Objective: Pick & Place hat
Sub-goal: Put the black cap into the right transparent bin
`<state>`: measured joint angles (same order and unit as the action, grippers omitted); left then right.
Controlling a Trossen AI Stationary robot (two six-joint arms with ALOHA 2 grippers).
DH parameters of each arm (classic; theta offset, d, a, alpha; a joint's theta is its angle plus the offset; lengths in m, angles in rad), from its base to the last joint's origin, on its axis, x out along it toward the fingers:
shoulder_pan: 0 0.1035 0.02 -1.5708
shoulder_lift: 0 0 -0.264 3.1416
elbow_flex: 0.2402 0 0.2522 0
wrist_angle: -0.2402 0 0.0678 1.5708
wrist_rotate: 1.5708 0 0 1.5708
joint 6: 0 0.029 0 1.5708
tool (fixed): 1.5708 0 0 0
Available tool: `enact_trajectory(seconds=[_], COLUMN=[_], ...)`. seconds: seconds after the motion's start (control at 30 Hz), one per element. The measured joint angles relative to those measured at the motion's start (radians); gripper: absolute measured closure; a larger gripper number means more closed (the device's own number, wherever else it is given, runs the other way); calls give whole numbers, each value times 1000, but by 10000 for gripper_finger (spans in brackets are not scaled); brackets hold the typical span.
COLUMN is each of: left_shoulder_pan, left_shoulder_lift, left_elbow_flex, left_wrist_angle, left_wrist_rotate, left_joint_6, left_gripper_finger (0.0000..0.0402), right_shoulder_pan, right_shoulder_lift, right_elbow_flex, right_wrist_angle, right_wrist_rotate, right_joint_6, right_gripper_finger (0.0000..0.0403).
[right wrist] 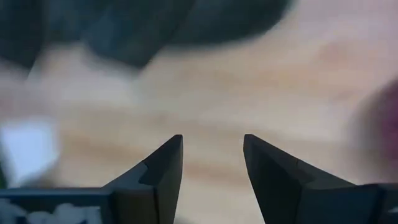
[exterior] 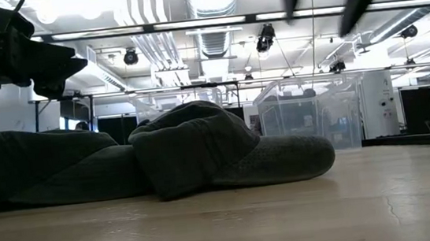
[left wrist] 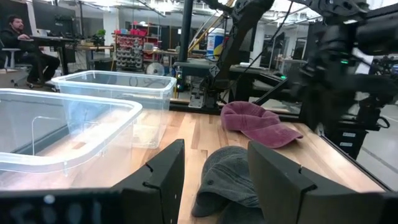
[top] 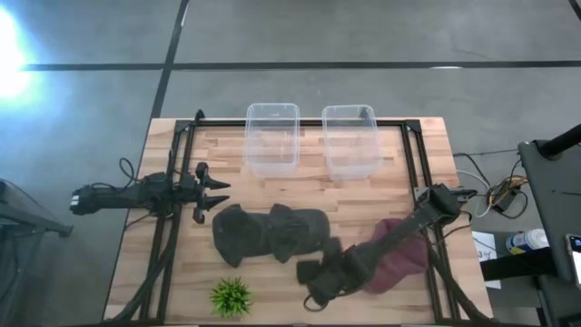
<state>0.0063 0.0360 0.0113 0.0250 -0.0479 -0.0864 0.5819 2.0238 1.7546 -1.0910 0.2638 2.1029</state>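
Note:
Two dark grey caps [top: 272,232] lie overlapping on the wooden table's middle, and they fill the low view [exterior: 194,150]. A maroon cap [top: 404,262] rests flat toward the right near corner; the left wrist view shows this maroon cap [left wrist: 255,123] beyond a grey cap [left wrist: 227,180]. My right gripper [top: 313,292] hovers open above bare wood near the table's near edge, between the grey caps and the maroon one; its view is blurred [right wrist: 211,142]. My left gripper [top: 221,197] waits open, left of the grey caps [left wrist: 214,149].
Two clear plastic bins [top: 272,136] [top: 349,141] stand side by side at the far edge. A small green plant [top: 231,296] sits near the near edge, left of my right gripper. A black frame [top: 182,182] runs along the table's sides.

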Motion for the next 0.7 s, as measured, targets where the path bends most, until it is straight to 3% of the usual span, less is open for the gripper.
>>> enact_trajectory(seconds=[0.1,0.2,0.47,0.57,0.7], left_shoulder_pan=[0,0,0,0,0], left_shoulder_lift=[2,5,5,5,5], left_elbow_flex=[0,0,0,-1,0], left_wrist_angle=[0,13,41,40,45], left_wrist_rotate=[0,-3,5,6,6], left_joint_6=[0,-72,-721,-860,-934], left_gripper_finger=[232,232,232,232,232], right_shoulder_pan=[0,-13,-80,-110,-144], right_shoulder_lift=[-55,-140,-388,-443,-481], right_elbow_flex=[-49,-182,-681,-813,-944], right_wrist_angle=[-126,-71,470,588,679], right_wrist_rotate=[76,91,174,184,186], right_joint_6=[59,64,49,11,-20], right_gripper_finger=[236,236,236,236,237])
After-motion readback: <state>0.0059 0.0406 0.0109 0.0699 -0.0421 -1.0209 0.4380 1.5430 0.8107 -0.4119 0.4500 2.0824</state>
